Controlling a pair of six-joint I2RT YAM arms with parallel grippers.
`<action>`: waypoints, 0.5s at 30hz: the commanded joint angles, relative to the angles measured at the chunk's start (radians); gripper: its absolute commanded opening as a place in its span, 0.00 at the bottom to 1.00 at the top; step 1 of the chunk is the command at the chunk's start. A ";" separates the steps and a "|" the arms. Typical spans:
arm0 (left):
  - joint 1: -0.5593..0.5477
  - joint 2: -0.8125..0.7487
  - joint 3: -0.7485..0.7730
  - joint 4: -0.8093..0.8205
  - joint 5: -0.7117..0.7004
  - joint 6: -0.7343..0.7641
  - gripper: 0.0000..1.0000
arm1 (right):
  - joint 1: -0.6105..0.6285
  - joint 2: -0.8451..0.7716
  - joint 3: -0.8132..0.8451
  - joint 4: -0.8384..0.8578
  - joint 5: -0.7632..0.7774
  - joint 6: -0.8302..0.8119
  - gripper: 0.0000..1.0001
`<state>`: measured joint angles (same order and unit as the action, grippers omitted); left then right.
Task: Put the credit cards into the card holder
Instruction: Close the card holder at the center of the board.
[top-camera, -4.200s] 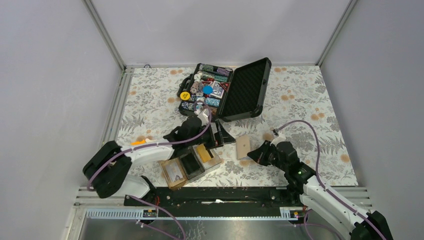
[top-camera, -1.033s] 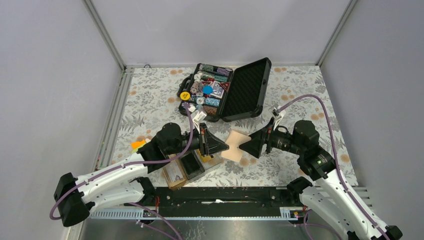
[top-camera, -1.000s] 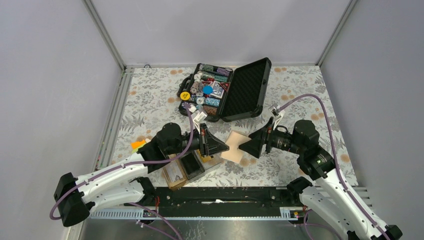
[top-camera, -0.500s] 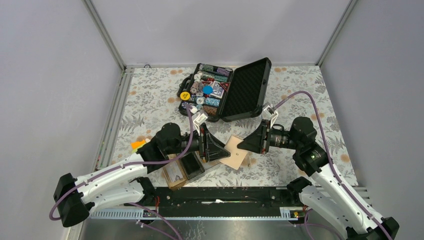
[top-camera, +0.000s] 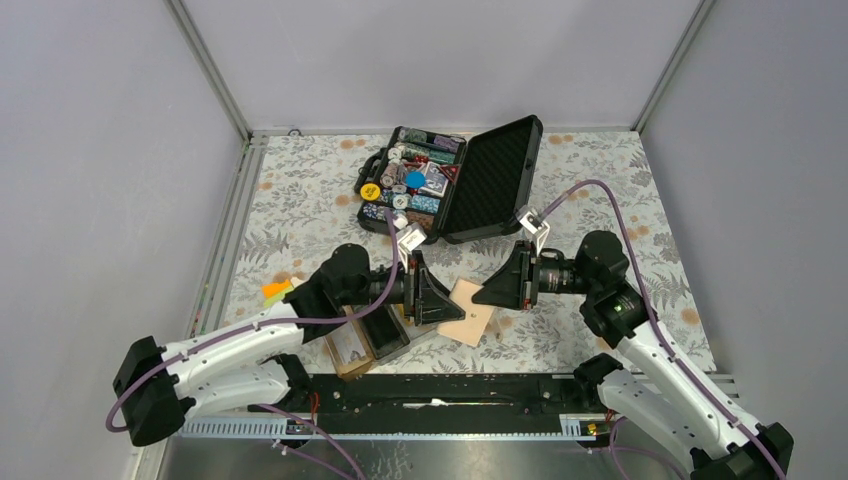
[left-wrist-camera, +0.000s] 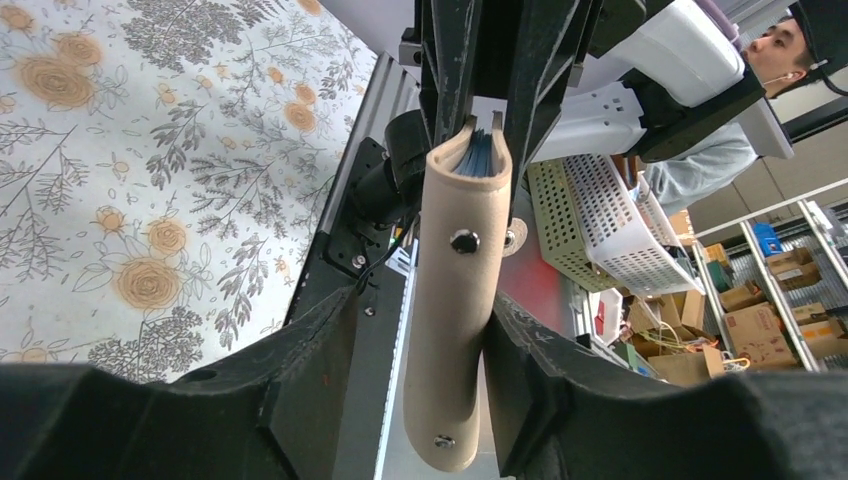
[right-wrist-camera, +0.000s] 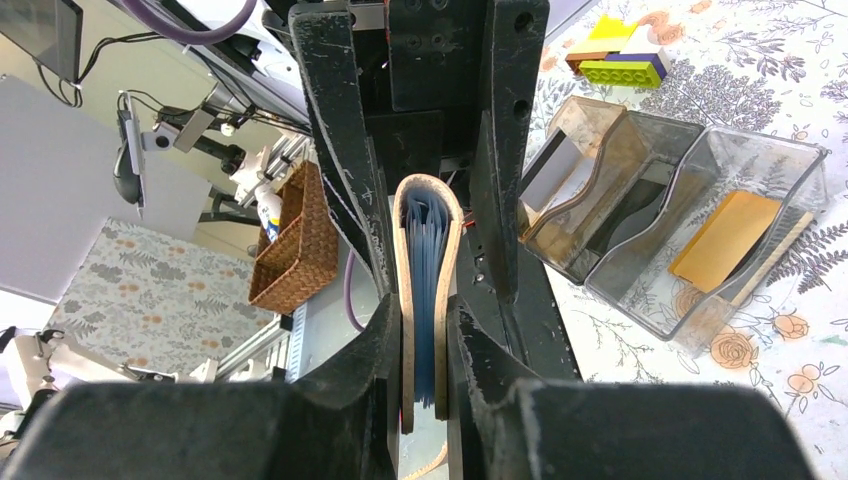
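- Pinching a tan wallet in the right gripper, fingers pressed together on its two faces and holding it clear of the bench.
- Faced the left gripper head-on, which was spread and straddling the wallet's other end, with a gap on at least one side, so not clamped.
- Seemed to run the wallet's long axis from one gripper to the other, broad face up, with blue sleeve edges showing inside the fold.
- Lay low on the bench, on the left arm's side: the plastic tray, nearer the left gripper, its three compartments side by side.
- Held one gold-orange credit card aslant in the clear end compartment, its long axis along the compartment's length.
- Judged the wallet's open side as the way in for cards.
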<state>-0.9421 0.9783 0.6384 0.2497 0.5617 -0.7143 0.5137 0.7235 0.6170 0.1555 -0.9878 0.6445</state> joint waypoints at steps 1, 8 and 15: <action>0.000 0.029 0.017 0.110 0.046 -0.028 0.47 | 0.000 0.006 0.005 0.088 -0.060 0.032 0.00; 0.000 0.057 0.022 0.126 0.107 -0.042 0.30 | 0.000 0.023 0.008 0.089 -0.039 0.026 0.00; 0.000 0.039 0.003 0.130 0.078 -0.037 0.00 | 0.000 0.031 0.026 0.016 0.024 -0.015 0.28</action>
<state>-0.9371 1.0306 0.6388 0.3267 0.6674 -0.7692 0.5098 0.7612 0.6098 0.1696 -1.0080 0.6502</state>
